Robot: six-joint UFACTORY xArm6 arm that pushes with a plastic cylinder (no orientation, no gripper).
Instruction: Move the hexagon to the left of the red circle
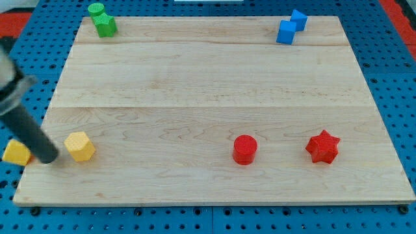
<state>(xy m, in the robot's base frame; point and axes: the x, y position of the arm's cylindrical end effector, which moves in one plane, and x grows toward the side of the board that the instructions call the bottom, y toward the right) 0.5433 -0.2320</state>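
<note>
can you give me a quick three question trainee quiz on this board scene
1. True or false: my tip sits just to the view's left of the yellow hexagon.
2. Which block lies nearest the red circle? A) red star B) green blocks C) blue blocks
3. Fill in: a second yellow block lies partly off the wooden board's ____ edge.

Key: 1 true; 2 A; 3 left
</note>
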